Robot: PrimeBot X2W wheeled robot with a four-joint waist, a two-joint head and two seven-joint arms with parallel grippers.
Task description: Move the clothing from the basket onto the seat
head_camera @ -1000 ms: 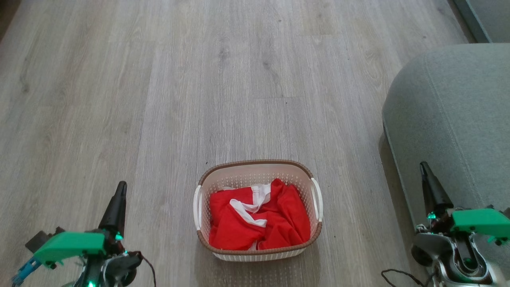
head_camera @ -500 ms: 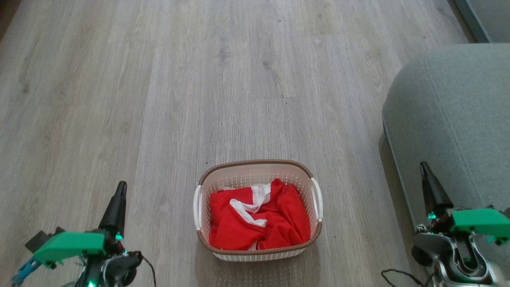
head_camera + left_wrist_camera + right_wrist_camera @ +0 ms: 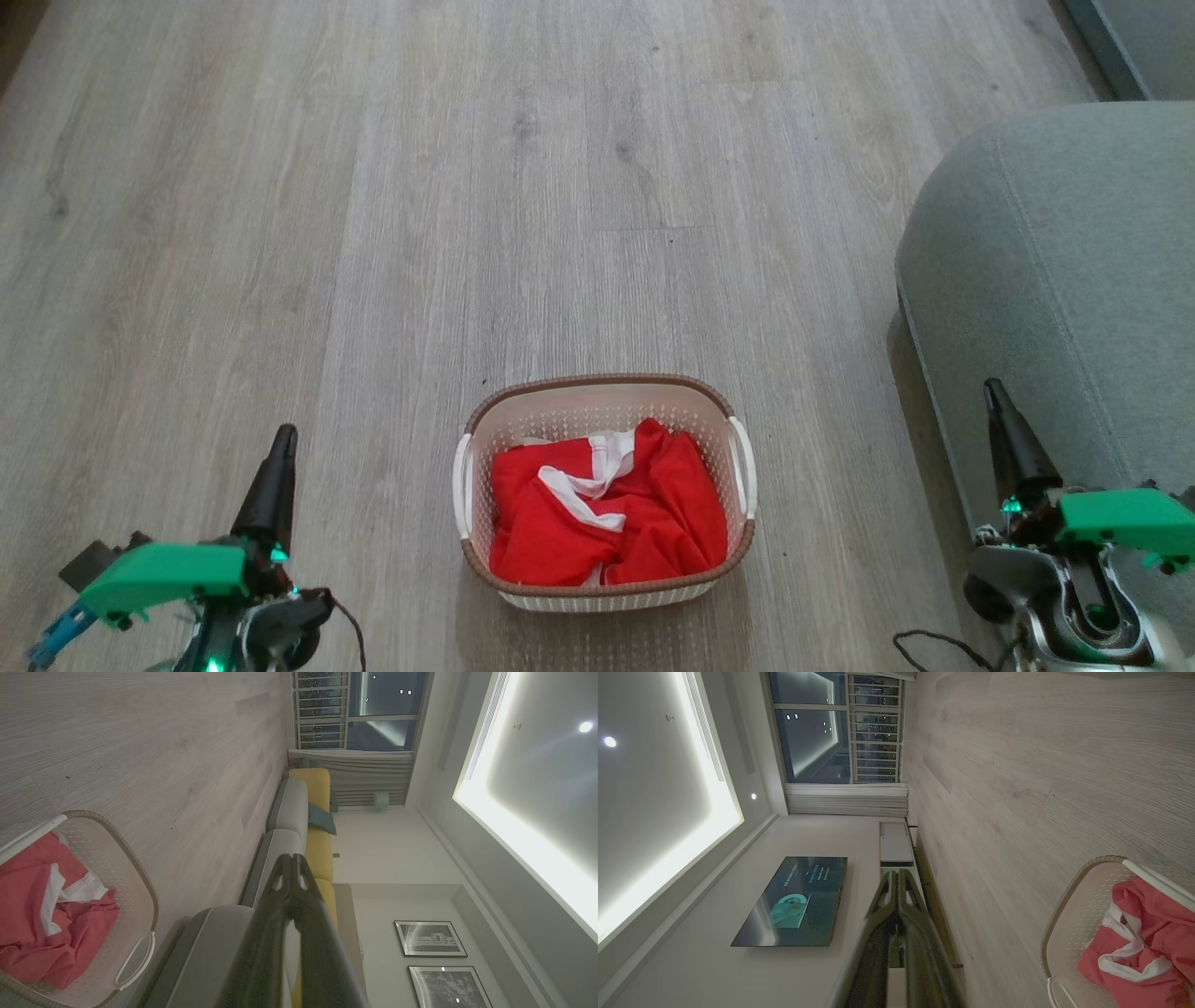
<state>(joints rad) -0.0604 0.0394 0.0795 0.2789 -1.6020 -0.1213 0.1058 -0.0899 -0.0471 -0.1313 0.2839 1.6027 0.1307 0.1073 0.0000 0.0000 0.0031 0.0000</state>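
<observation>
**lurker_42:** so where's the clothing at right now?

**me:** all of it's in the basket. The red clothing (image 3: 607, 518) with white trim is bunched up across the bottom of the cream basket (image 3: 602, 385). That sits on the wood floor (image 3: 467, 187) straight ahead of me, roughly midway between my arms.

**lurker_42:** and the seat?

**me:** the grey-green seat (image 3: 1055, 280) is off to my right, standing on the same floor. It's near the basket but not touching, with a strip of floor between them. The basket's white handle (image 3: 744, 467) on that side faces it.

**lurker_42:** what about your pincers?

**me:** both idle lol. My left pincer (image 3: 283, 439) hangs low on my left, fingers pressed together to a point, gripping nothing, well apart from the basket. My right pincer (image 3: 991, 390) is the same deal, closed tight and empty, its tip showing in front of the seat's rounded edge.
</observation>
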